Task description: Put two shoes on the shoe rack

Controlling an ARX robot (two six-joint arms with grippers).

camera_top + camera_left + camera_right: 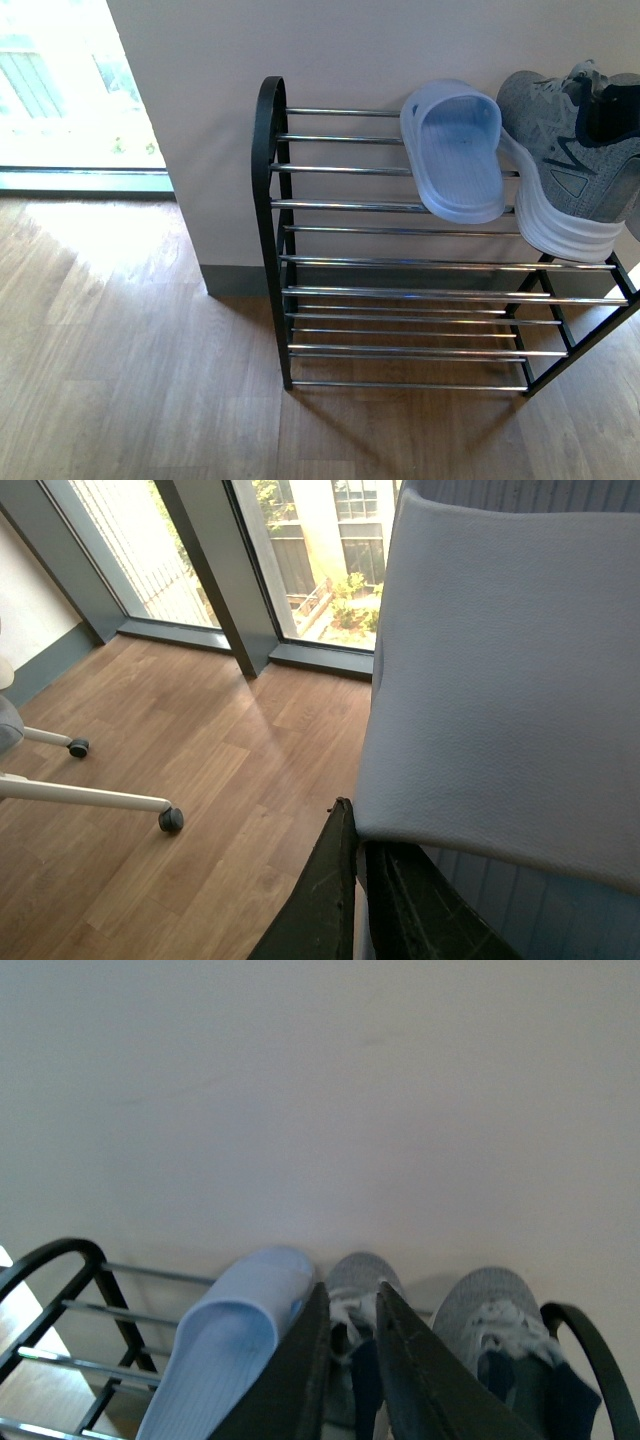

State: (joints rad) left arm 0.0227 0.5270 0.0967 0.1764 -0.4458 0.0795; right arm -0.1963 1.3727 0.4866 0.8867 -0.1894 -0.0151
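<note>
The shoe rack (400, 262) stands against the pale wall (330, 50), and on its top tier of chrome rods lie a pale-blue slide (455, 150) and, just beside it on the side away from the rack's arched black end (266, 150), a grey knit sneaker (565, 160) with a white sole, cut off by the picture edge. The right wrist view adds a second grey sneaker (500, 1340) further along the same tier, by the rack's other arched end, so three shoes sit there. The right tool (348, 1370) points level toward the first sneaker, its two dark fingers (300, 1370) close together with a narrow gap between them; the navy collar shows in that gap, but they are held back clear of it. The left tool (358, 890) is away from the rack, over a wooden floor (180, 780) beside tall windows (300, 550), and its dark fingers are closed on the edge of a pale-blue ribbed slide (510, 700) that fills much of that view; this looks like the mate of the slide on the rack. White castor legs of a chair (90, 795) stand on the floor nearby. In my judgement the task is far along: the sneakers and one slide are up, and what remains is carrying the held slide to the free rods of the top tier next to its mate.
</note>
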